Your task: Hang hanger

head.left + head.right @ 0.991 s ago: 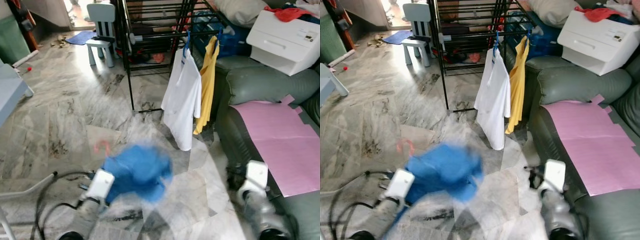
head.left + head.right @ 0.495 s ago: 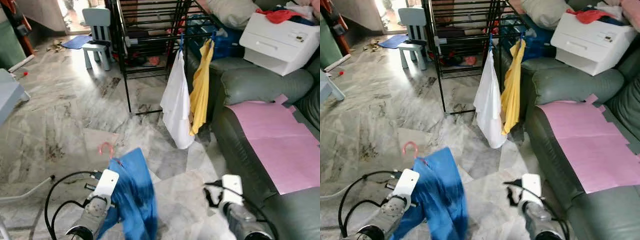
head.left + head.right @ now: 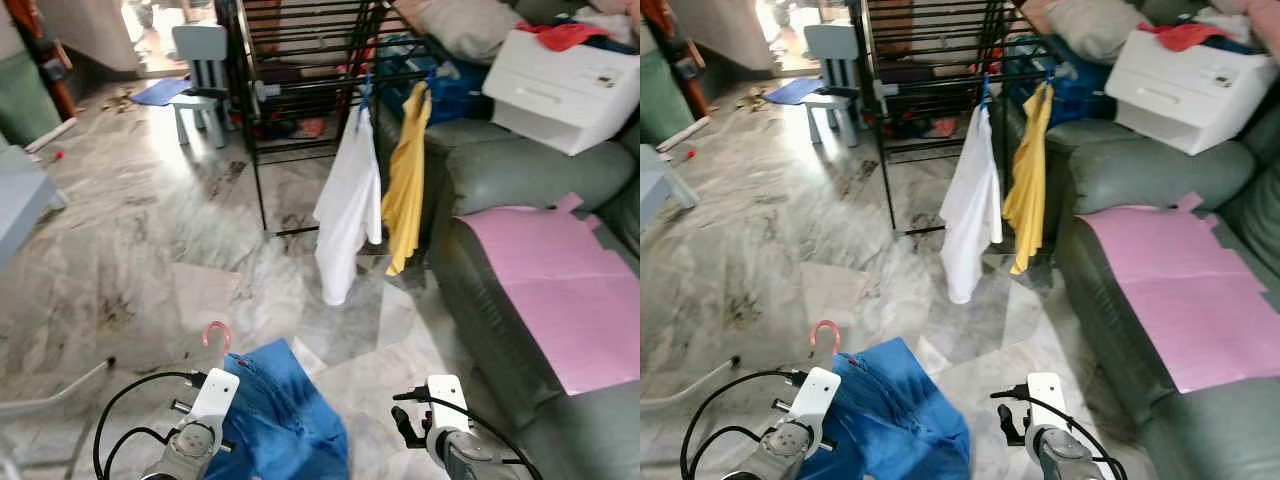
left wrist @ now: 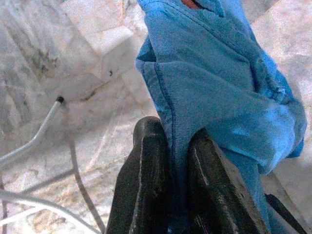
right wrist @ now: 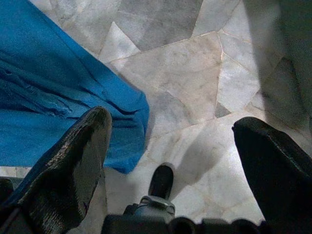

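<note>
The left end effector (image 4: 168, 185) is clenched on a fold of the blue shirt (image 3: 285, 425), low at the robot's left side. The shirt sits on a hanger whose pink hook (image 3: 216, 333) sticks up just above the collar. Most of the cloth sags toward the marble floor (image 3: 130, 250).

The rack (image 3: 310, 70) stands ahead and to the right. A white shirt (image 3: 347, 210) and a yellow shirt (image 3: 407, 180) already hang from its front bar, side by side. To hang this one well, I judge the arm should lift until the hook is above that bar. The hook's open side should face the bar, then come down on a free stretch to the left of the white shirt. The grip is on cloth, not on the hanger itself, so the hook may swing or turn; a slow lift would help keep it steady. The robot is likely still too far off and would need to step closer.

The right end effector (image 5: 170, 161) hangs released over the floor, beside the shirt's hem, free to steady the hook if needed.

At the far right, a white box (image 3: 565, 85) rests on the sofa (image 3: 500, 170). It carries a small label, too small to read. No other writing can be made out.
</note>
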`<state>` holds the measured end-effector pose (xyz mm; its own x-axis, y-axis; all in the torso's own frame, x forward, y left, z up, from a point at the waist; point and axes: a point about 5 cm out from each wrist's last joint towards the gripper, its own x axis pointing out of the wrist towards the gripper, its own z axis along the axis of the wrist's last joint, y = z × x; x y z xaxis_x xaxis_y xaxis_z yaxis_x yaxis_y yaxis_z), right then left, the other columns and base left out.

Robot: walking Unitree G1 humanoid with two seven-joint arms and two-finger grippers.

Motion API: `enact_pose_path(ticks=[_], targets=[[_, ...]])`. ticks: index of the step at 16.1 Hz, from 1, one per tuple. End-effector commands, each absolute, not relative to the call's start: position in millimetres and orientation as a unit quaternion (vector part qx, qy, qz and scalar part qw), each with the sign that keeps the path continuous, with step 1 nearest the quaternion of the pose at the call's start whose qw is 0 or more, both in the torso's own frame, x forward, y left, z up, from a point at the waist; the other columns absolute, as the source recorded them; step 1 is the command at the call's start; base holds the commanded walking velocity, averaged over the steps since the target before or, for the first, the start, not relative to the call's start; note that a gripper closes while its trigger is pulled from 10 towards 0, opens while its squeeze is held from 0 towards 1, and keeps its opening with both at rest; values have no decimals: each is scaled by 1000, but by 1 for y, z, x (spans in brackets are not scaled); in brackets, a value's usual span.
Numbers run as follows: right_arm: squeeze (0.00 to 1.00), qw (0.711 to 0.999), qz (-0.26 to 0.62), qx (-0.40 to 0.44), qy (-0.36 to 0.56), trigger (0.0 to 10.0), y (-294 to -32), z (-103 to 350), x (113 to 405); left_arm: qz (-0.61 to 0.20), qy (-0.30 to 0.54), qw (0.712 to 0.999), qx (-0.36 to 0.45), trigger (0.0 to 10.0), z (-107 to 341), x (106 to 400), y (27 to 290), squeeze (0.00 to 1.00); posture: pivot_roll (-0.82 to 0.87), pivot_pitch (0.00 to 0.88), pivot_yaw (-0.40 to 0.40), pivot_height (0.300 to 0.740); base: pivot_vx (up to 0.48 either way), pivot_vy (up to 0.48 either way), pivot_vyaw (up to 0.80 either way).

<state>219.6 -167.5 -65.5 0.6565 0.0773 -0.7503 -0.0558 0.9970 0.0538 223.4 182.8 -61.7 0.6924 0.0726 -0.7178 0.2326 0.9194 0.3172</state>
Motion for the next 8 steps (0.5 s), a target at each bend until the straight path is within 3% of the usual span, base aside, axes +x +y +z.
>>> enact_pose_path(ticks=[1,8], targets=[[0,913,43,12,405,10000,-165,-62,225,-33,375,906,192,10000,-56,231,186,0,-143,0,106,740,0,0,0],[0,913,43,12,405,10000,-165,-62,225,-33,375,906,192,10000,-56,231,186,0,-143,0,106,740,0,0,0]])
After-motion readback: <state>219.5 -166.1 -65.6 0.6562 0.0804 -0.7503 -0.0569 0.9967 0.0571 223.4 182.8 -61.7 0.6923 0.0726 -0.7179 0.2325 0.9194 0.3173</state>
